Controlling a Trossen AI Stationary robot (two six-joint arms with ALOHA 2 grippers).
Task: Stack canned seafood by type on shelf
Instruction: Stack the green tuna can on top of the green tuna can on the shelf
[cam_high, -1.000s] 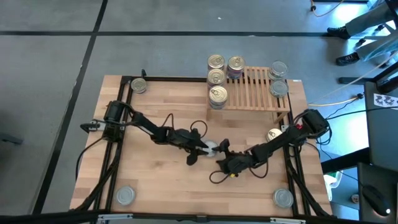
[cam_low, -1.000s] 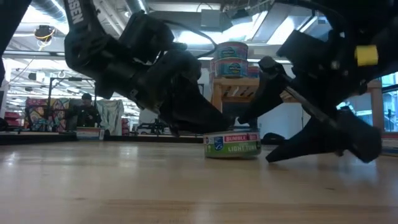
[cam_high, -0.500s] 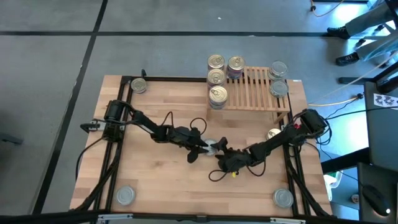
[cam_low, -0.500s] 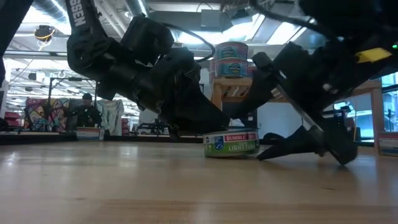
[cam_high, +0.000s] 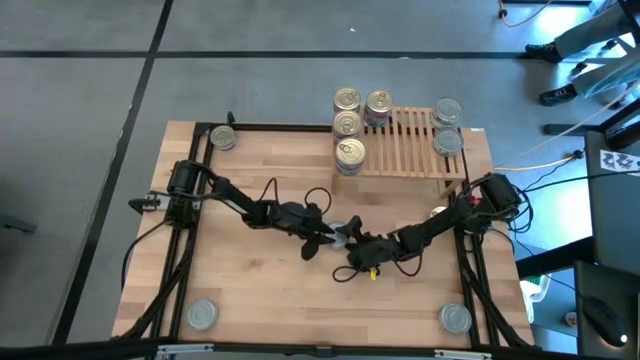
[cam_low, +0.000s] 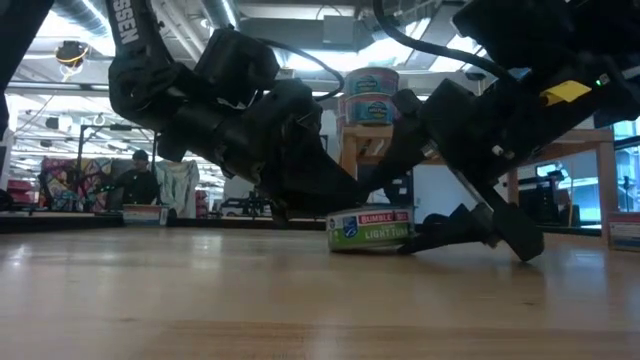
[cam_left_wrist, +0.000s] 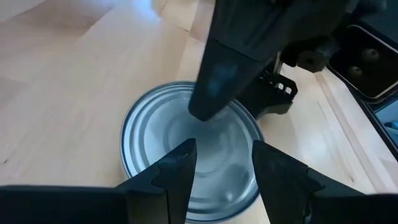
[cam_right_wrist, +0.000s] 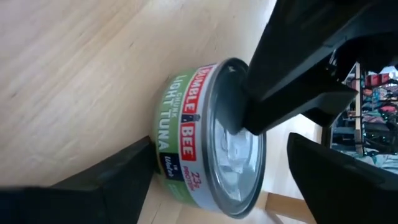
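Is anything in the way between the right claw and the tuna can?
Nothing lies between them, but the left gripper presses on the tuna can's top while the right gripper, open, straddles the can.

Both arms reach low toward the table's middle, wrists angled down, meeting tip to tip; the left gripper (cam_high: 333, 237) has its fingers partly spread; the right gripper (cam_high: 357, 244), just beside it, holds its fingers wide apart.

tin (cam_left_wrist: 155, 134) flat on the table (cam_left_wrist: 68, 74), plain silver top up | left pincer (cam_left_wrist: 222, 168) just over its near rim, fingers (cam_left_wrist: 177, 168) apart | a dark finger (cam_left_wrist: 227, 81) of the other arm's pincer hovers above the tin top
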